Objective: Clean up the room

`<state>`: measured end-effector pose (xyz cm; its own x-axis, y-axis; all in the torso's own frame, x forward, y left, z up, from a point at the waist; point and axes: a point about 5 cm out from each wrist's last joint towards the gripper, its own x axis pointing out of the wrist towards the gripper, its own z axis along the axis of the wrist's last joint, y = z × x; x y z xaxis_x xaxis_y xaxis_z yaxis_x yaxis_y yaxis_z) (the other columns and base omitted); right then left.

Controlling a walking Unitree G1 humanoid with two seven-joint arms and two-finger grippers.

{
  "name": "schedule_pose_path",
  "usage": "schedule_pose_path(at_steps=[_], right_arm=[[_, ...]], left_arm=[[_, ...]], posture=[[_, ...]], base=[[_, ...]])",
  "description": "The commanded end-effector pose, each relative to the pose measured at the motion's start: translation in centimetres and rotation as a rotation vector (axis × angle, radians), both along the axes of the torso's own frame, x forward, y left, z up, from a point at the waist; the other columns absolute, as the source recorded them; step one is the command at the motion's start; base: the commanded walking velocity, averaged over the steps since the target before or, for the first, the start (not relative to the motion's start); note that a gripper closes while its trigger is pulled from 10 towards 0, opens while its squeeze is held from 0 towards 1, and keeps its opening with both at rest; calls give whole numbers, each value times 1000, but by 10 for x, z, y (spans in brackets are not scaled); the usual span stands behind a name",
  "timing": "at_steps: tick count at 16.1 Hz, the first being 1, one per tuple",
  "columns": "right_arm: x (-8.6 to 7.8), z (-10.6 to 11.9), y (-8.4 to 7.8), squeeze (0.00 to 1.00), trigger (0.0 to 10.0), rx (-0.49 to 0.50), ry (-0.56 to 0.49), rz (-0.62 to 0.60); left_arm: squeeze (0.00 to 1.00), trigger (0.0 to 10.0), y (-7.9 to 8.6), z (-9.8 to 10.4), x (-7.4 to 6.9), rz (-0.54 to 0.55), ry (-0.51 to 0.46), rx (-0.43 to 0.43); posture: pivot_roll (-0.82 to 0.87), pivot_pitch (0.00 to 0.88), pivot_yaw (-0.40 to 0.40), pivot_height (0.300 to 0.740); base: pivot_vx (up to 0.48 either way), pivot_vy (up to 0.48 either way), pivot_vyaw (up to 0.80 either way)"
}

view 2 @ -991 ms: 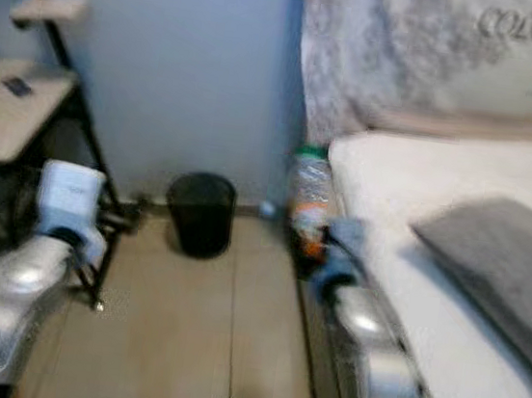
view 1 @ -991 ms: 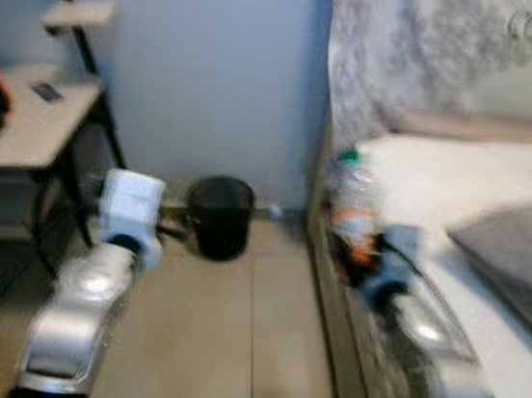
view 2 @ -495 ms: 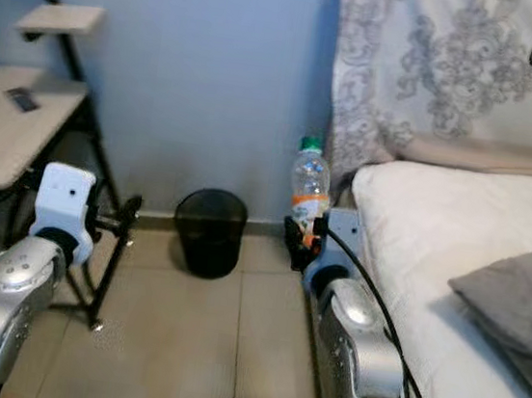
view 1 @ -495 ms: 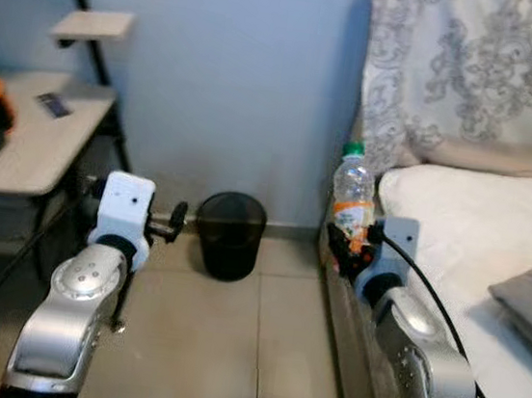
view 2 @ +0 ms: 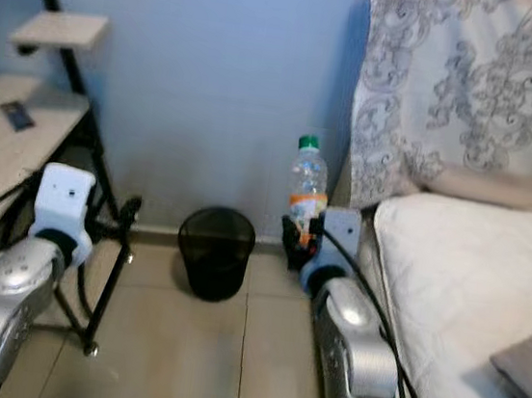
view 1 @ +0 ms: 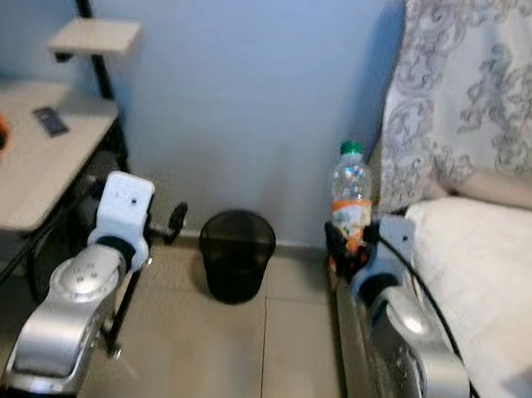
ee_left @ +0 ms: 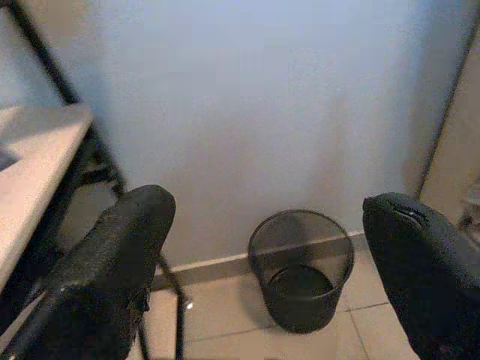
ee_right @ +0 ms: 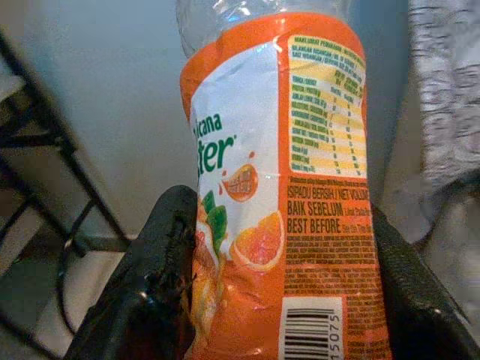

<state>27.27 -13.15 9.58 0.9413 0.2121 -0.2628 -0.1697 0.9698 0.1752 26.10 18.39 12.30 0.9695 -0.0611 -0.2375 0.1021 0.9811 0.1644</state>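
Currently our right gripper (view 1: 346,246) clamps the clear plastic bottle with orange label (view 1: 350,195) upright, right of the black mesh wastebasket (view 1: 236,255), likely its destination; our left gripper (ee_left: 262,247), its 2 fingers spread, carries nothing.

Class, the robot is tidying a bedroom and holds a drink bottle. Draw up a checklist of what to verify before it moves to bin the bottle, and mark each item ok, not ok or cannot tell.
1. Right hand grips the bottle: ok, a black finger sits on each side of the orange label.
2. Bottle upright: ok, green cap on top.
3. Cap screwed tight: cannot tell.
4. Bin in view and open: ok, it stands on the floor by the wall, ahead and between the arms.
5. Bin has room: ok, the left wrist view shows its bottom bare.
6. Left hand free: ok, fingers wide apart, holding nothing.
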Motion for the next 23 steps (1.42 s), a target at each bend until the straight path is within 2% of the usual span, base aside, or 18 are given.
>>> schedule_pose_path(at_steps=[1,23], right_arm=[[0,1,-7,0,10000,-19,-10,-23],[0,0,-4,0,10000,-60,-5,8]], left_arm=[[0,10000,-7,3,1,-22,-16,-3],[0,10000,-6,3,2,-41,-9,12]], posture=[[-2,0,22,740],[1,0,28,740]], base=[[401,0,0],[374,0,0]])
